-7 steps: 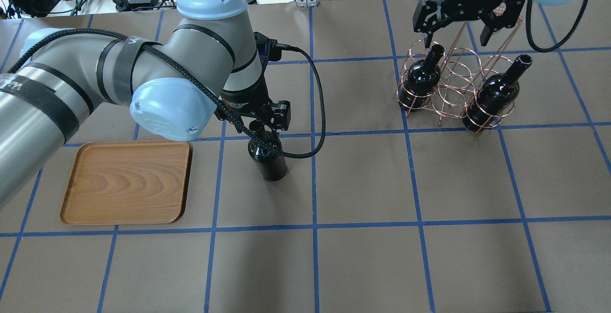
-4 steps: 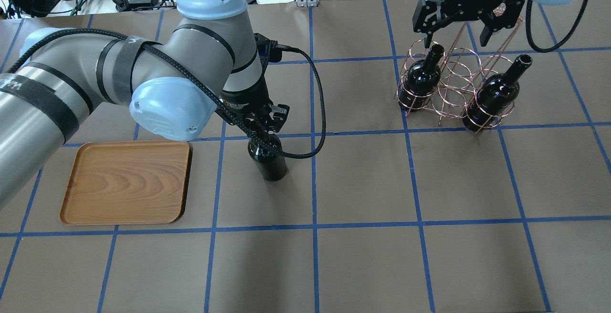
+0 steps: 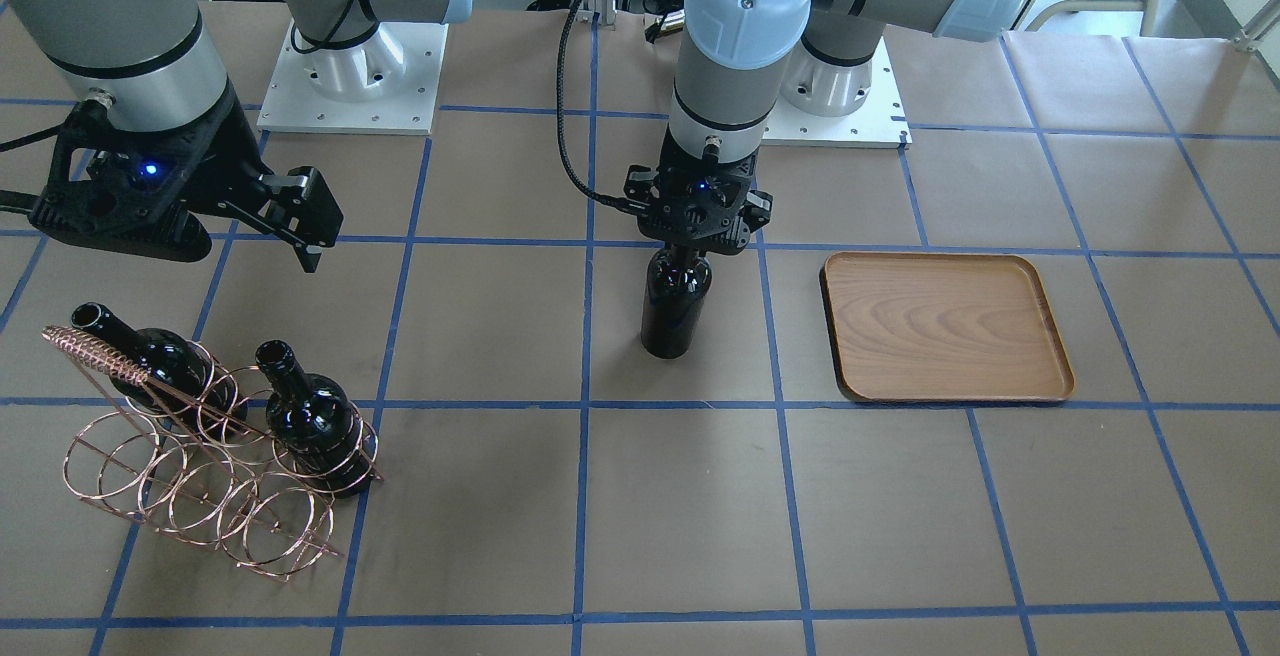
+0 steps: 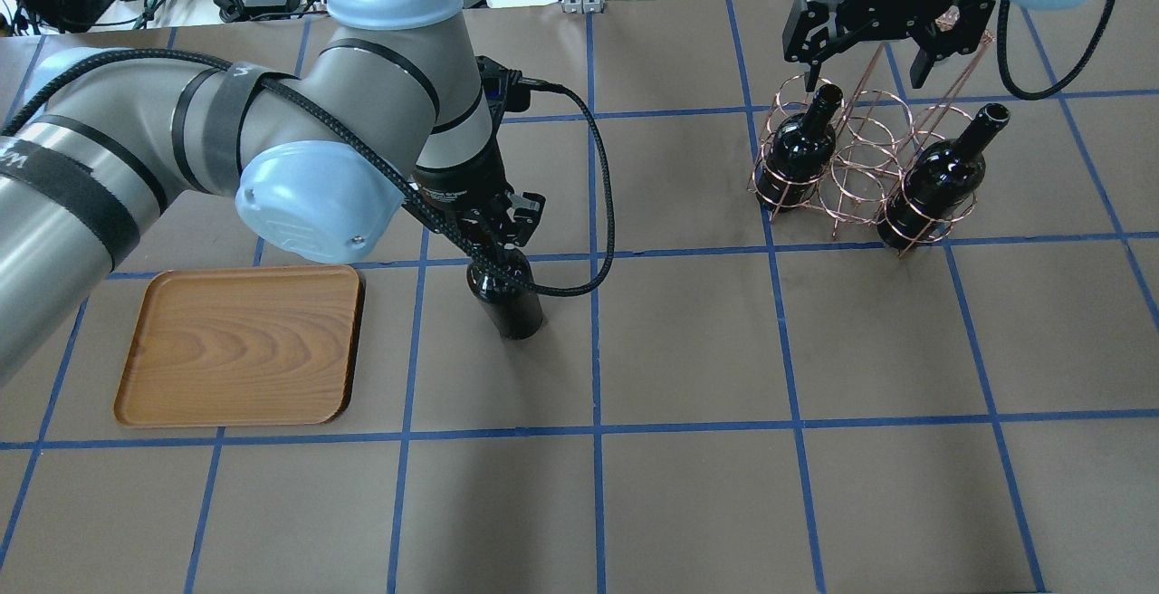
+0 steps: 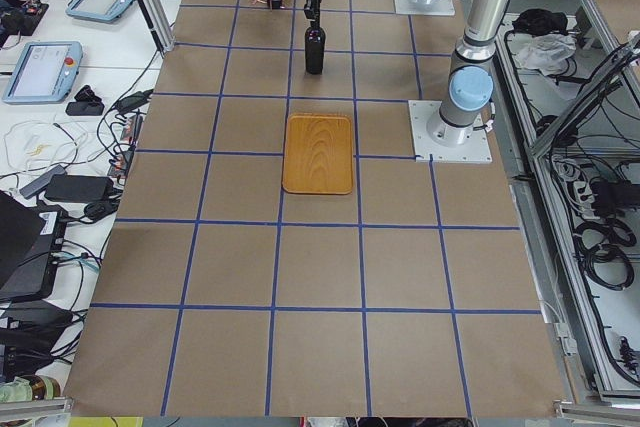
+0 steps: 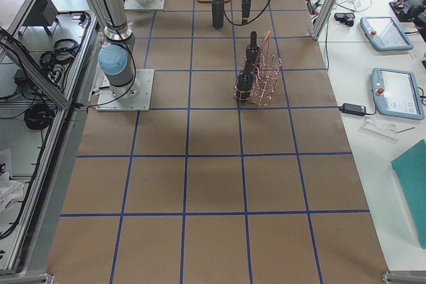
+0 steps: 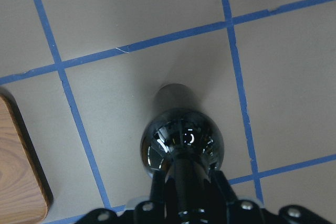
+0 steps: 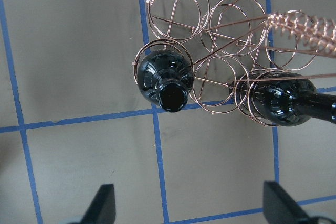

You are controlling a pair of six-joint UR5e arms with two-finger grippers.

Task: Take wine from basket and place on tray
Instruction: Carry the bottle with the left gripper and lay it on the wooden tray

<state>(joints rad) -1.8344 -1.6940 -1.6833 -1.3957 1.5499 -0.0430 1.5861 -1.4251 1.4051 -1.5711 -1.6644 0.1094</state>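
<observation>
A black wine bottle [image 4: 509,302] stands on the brown table between tray and basket, also in the front view [image 3: 673,313] and the left wrist view [image 7: 181,142]. My left gripper [image 4: 493,245] is shut on its neck from above. The wooden tray [image 4: 240,345] lies empty to the left of the bottle; it also shows in the front view [image 3: 945,326]. The copper wire basket [image 4: 860,159] stands at the far right and holds two more bottles [image 4: 801,150] [image 4: 937,177]. My right gripper [image 4: 874,60] hangs open and empty above the basket [image 8: 231,51].
Blue tape lines grid the brown table. The basket's coiled handle [image 8: 299,24] rises under my right gripper. The arm bases [image 3: 350,86] stand at the robot's edge. Cables and tablets lie off the table's ends.
My left gripper has shut on the neck of the standing bottle. The left arm and the bottle's top have shifted slightly toward the tray. The right arm has not moved.
</observation>
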